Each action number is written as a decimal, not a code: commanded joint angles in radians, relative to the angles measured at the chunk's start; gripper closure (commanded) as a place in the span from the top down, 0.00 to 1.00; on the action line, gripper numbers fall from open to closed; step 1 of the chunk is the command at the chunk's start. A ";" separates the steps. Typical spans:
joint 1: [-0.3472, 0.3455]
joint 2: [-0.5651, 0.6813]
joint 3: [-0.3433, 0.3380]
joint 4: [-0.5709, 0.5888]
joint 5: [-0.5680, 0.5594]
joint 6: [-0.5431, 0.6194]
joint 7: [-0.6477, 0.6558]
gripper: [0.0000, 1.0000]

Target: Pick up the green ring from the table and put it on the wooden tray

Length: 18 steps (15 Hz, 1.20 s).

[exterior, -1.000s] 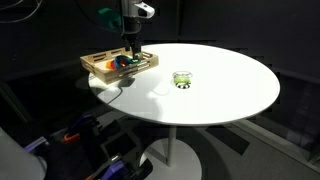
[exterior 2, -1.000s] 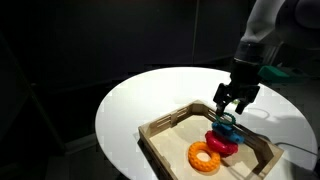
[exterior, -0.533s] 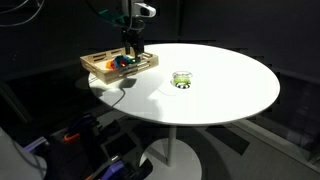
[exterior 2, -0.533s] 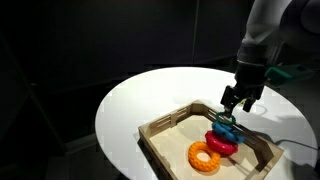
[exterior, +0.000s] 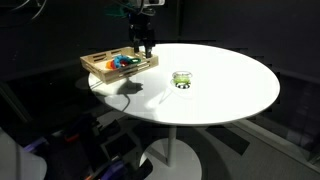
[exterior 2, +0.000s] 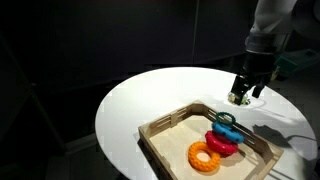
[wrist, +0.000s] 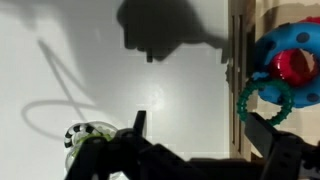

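Note:
The green ring point(exterior 2: 223, 120) lies in the wooden tray point(exterior 2: 165, 127), resting on a red and blue ring. In the wrist view the green ring point(wrist: 243, 104) sits at the right, just inside the tray's edge point(wrist: 236, 60). My gripper point(exterior 2: 242, 97) is open and empty. It hangs above the white table point(exterior 2: 150, 95), just past the tray's far side and clear of the ring. In the wrist view my gripper point(wrist: 205, 135) spans the tray's edge, with bare table between the fingers. In an exterior view my gripper point(exterior: 146, 45) is above the tray point(exterior: 100, 67).
An orange ring point(exterior 2: 207, 157) lies in the tray's near part. A shiny greenish glass-like round object point(exterior: 182, 79) stands mid-table, also low left in the wrist view point(wrist: 88, 135). The surroundings are dark.
My gripper has risen from the ring stack in the tray and moved off over the table beyond the tray's far side. The green ring stays in the tray.

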 commanded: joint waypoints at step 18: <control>-0.103 -0.305 -0.093 0.125 0.003 -0.515 -0.191 1.00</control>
